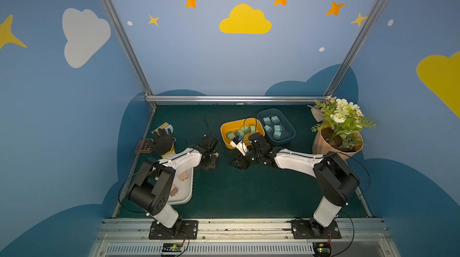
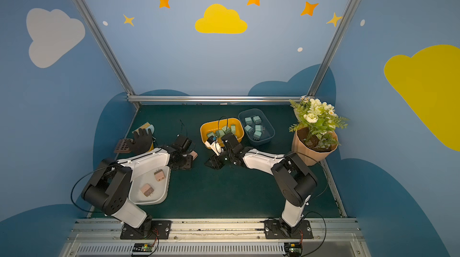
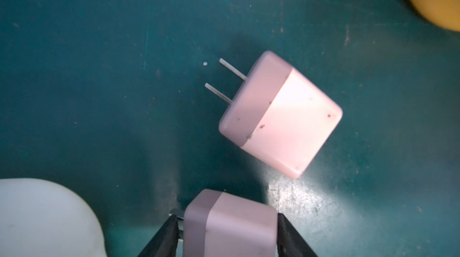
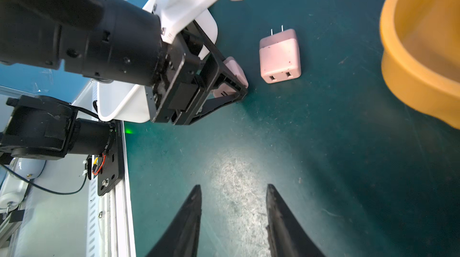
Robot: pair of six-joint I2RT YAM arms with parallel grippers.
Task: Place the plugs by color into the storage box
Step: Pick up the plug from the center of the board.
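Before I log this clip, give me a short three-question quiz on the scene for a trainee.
1. True or false: the right gripper is holding a plug.
2. What colour is the plug between the fingers of the left gripper? A green, B pink, C teal.
3. In a top view, how many pink plugs can be seen lying in the white tray?
Key: 1 false; 2 B; 3 two.
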